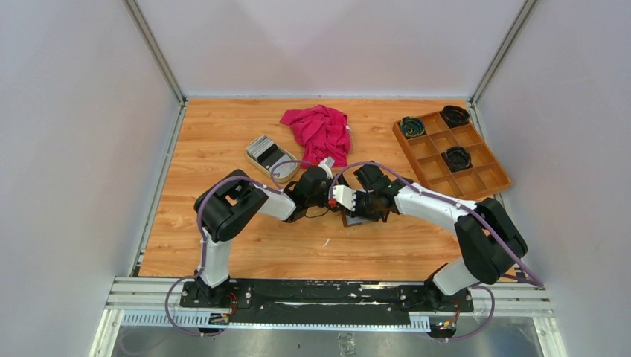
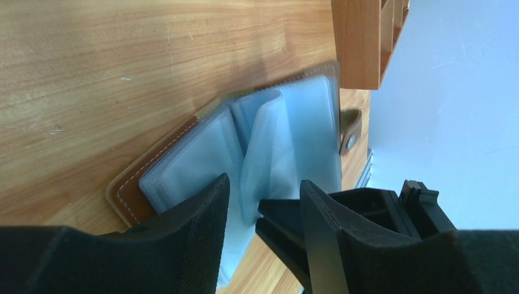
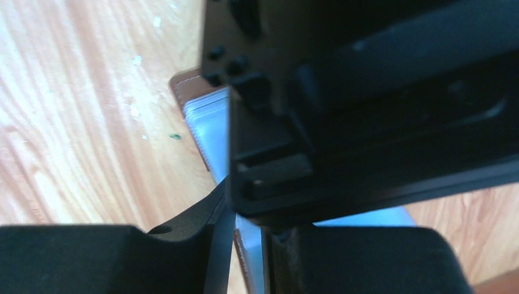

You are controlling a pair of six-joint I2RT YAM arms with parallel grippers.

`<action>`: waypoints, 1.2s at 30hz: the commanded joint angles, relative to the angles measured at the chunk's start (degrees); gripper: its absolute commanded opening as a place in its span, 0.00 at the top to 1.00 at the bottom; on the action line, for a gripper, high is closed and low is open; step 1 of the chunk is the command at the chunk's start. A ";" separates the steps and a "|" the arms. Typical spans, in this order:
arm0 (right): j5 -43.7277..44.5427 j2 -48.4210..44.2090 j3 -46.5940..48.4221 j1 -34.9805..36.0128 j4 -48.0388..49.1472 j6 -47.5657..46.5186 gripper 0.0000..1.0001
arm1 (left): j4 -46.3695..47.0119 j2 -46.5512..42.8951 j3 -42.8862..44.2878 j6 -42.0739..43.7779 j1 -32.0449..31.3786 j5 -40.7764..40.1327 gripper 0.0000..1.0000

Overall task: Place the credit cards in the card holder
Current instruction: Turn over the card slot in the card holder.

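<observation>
While splayed open on surface [image 2: 92,73], card holder [image 2: 183,165] dead ahead of left fingers [image 2: 196,233] | spread, empty | right fingers [image 3: 196,236] probably pinching its edge

Red cloth [image 1: 318,131] and wooden compartment tray [image 1: 470,181] lie on the table [image 1: 223,126].

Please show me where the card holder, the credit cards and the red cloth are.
card holder [image 2: 128,197]: left wrist view, on its brown leather cover.
credit cards [image 1: 261,146]: top external view, on the stack's top face.
red cloth [image 1: 321,131]: top external view, on its middle folds.
</observation>
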 commanded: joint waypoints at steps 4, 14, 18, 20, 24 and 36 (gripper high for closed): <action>7.79 -1.67 -0.55 -1.20 4.57 0.07 0.77 | 1.31 0.06 0.47 0.06 -0.35 2.28 0.47; 0.49 -0.75 1.34 -8.85 3.75 7.56 0.78 | 1.51 -3.48 -1.97 1.71 0.43 1.56 0.47; -3.34 0.94 2.66 -11.74 3.42 10.92 0.76 | 1.51 -4.22 -2.63 1.98 0.43 0.98 0.47; -5.09 1.53 3.19 -12.57 3.20 11.74 0.76 | 1.51 -4.19 -2.76 2.28 0.43 0.56 0.48; -11.15 0.91 4.00 -13.92 2.08 12.38 0.72 | 1.44 -2.85 -1.27 2.31 0.81 0.70 0.48; -24.45 -6.80 5.27 -24.14 -0.13 10.01 0.38 | 1.43 0.72 5.97 2.22 1.83 1.65 0.47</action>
